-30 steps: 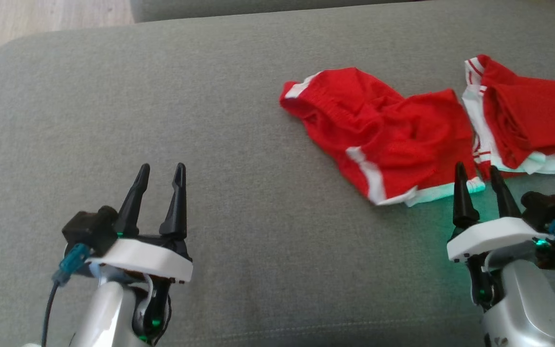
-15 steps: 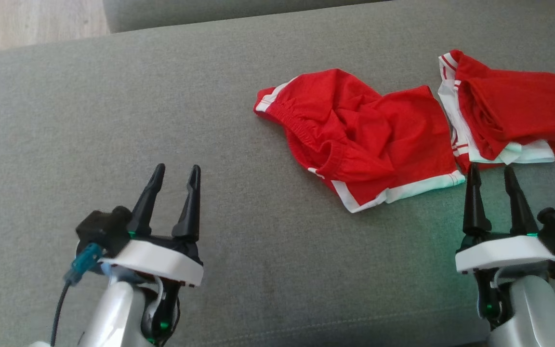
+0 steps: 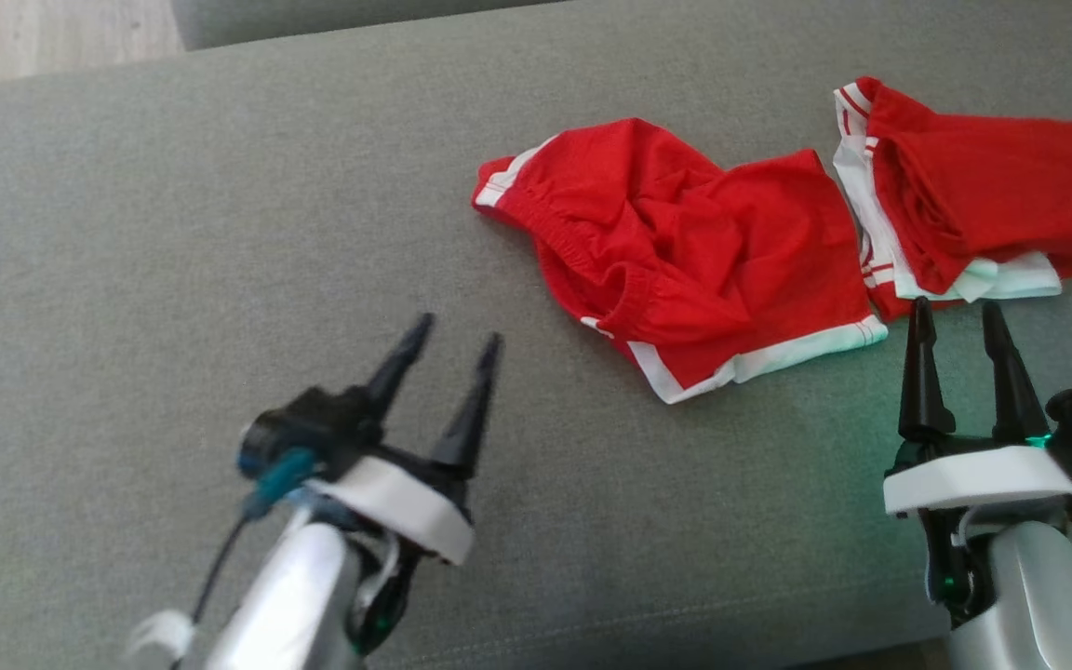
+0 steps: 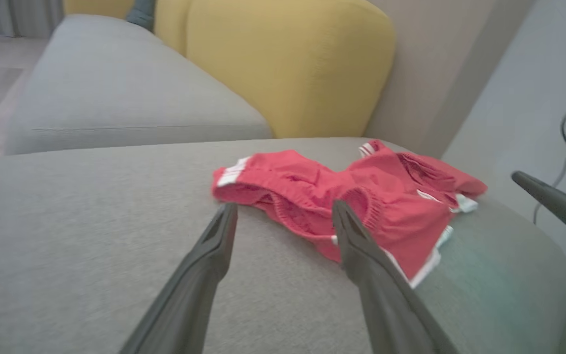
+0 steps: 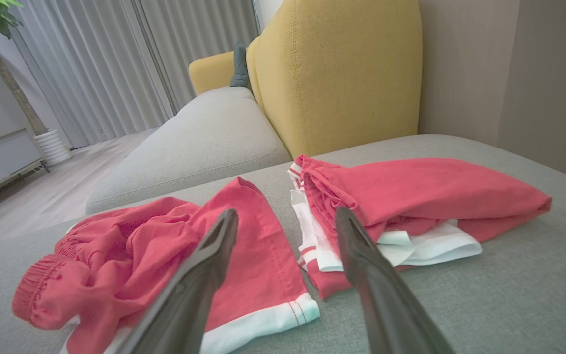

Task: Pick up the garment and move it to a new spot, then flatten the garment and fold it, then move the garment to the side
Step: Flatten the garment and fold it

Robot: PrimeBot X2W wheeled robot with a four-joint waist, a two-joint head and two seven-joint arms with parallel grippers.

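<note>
L fingers (image 3: 469,409) spread, R fingers (image 3: 922,372) spread nr shorts (image 3: 703,242) hem

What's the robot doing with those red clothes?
A two-armed robot is tackling laundry on a grey sofa cushion. The red shorts lie crumpled, beside a second red garment already folded. Both grippers are open and empty: the left gripper points at the shorts, the right gripper hovers near their hem.

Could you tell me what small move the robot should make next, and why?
Probably bring the left gripper forward to the waistband of the shorts: both grippers are open and empty, the shorts lie crumpled beside the folded garment, and the right gripper hovers near their hem.
</note>
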